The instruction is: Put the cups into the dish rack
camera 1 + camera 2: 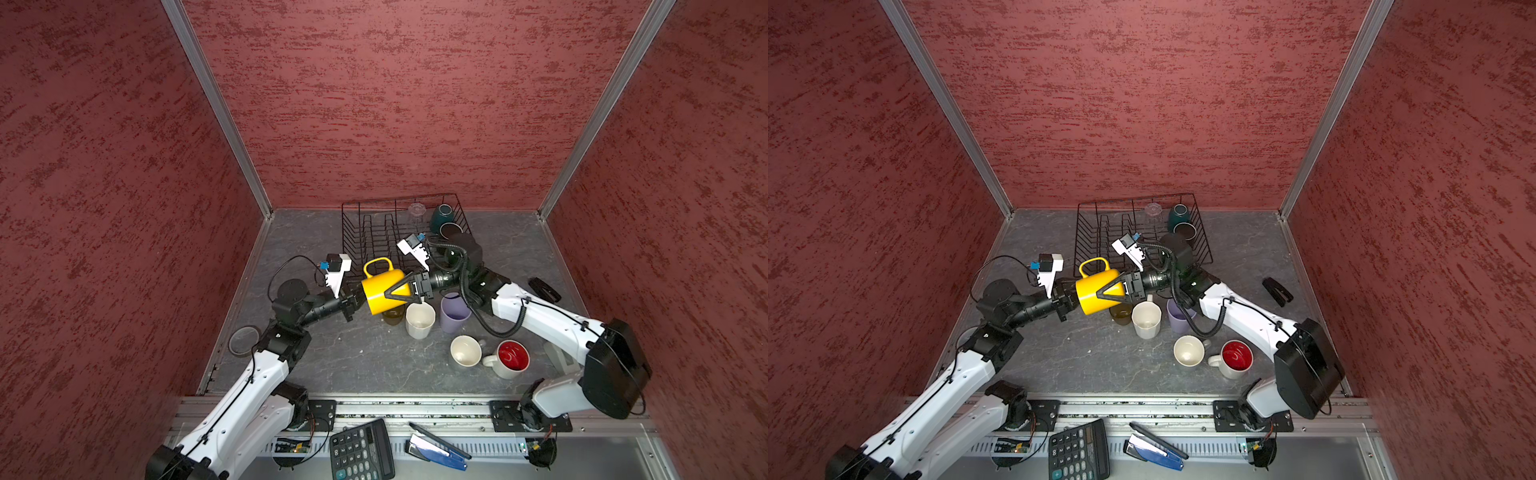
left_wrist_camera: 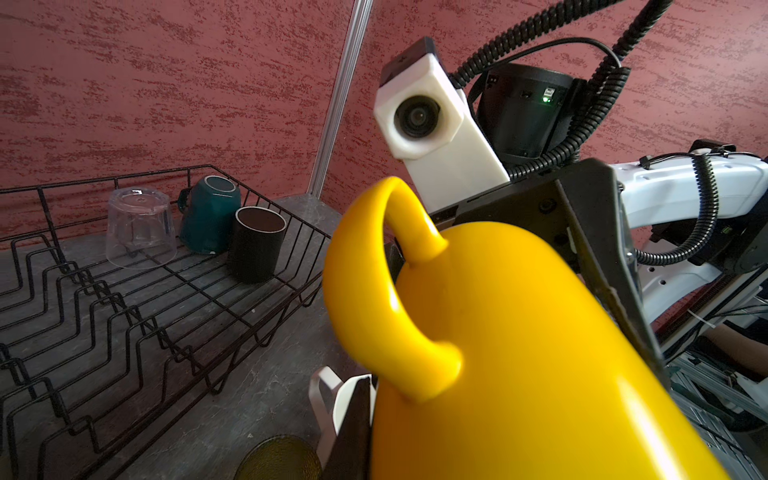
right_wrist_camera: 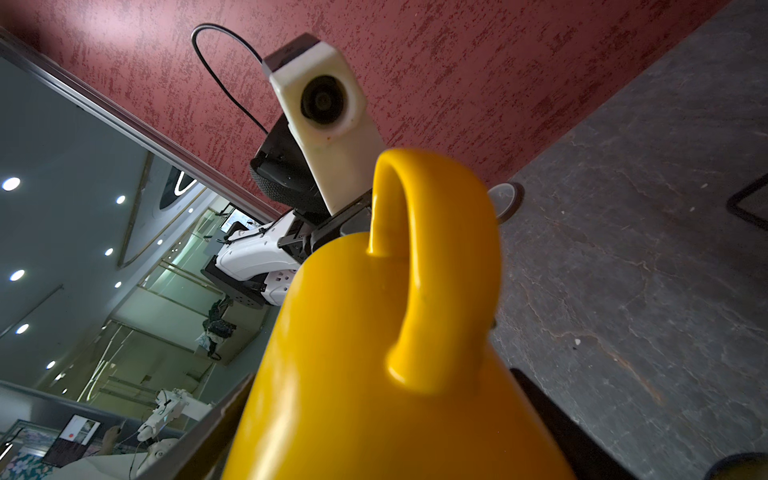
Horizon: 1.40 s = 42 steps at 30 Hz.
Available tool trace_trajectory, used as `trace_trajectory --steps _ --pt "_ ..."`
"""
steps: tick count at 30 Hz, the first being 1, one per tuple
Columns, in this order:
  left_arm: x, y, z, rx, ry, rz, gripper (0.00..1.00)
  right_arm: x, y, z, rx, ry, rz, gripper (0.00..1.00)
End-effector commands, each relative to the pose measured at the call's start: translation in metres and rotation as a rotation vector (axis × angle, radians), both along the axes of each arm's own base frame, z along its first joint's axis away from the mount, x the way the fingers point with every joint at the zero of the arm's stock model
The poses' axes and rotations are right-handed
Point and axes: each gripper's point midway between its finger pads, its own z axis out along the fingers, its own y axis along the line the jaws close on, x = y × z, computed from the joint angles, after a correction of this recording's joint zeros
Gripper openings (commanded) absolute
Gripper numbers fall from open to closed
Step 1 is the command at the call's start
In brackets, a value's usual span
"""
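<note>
Right fingers (image 1: 400,291) wide around yellow mug (image 1: 377,296), left fingers (image 2: 353,428) pinching it

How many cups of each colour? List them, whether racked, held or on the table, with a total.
Clear glass: 1
Teal mug: 1
Black cup: 1
Yellow mug: 1
Olive-brown glass: 1
Lavender tumbler: 1
White cup: 1
Pale grey-handled mug: 1
Red-lined white mug: 1
Total: 9

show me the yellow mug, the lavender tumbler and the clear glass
yellow mug (image 1: 377,293): in a top view, side wall
lavender tumbler (image 1: 453,325): in a top view, outer wall
clear glass (image 2: 139,228): left wrist view, side wall
</note>
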Motion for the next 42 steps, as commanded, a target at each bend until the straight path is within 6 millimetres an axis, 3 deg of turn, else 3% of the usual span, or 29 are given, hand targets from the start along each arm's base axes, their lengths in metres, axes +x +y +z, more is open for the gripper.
trace_trajectory --steps 1,4,12,22,27,36,42 --pt "0.005 0.01 0.036 -0.048 -0.096 0.081 0.18 0.011 0.001 -0.003 -0.018 0.011 -0.071 0.35" --pt "0.008 0.011 0.033 -0.035 -0.071 0.093 0.29 0.009 -0.003 0.011 0.01 -0.006 -0.088 0.3" --pt "0.013 0.014 0.032 -0.03 -0.05 0.119 0.62 0.014 -0.003 0.02 0.021 -0.009 -0.116 0.21" --pt "0.014 0.026 0.031 -0.034 -0.064 0.195 0.81 0.026 -0.011 0.03 0.017 -0.011 -0.185 0.12" --pt "0.014 0.036 0.031 -0.034 -0.074 0.255 1.0 0.034 -0.022 0.035 -0.006 -0.034 -0.235 0.1" --pt "0.022 0.078 0.038 -0.033 -0.013 0.507 0.99 0.075 -0.064 0.038 -0.243 -0.155 -0.485 0.09" --pt "0.003 0.079 0.051 -0.045 -0.074 0.478 0.99 0.124 -0.101 0.023 -0.442 -0.188 -0.653 0.08"
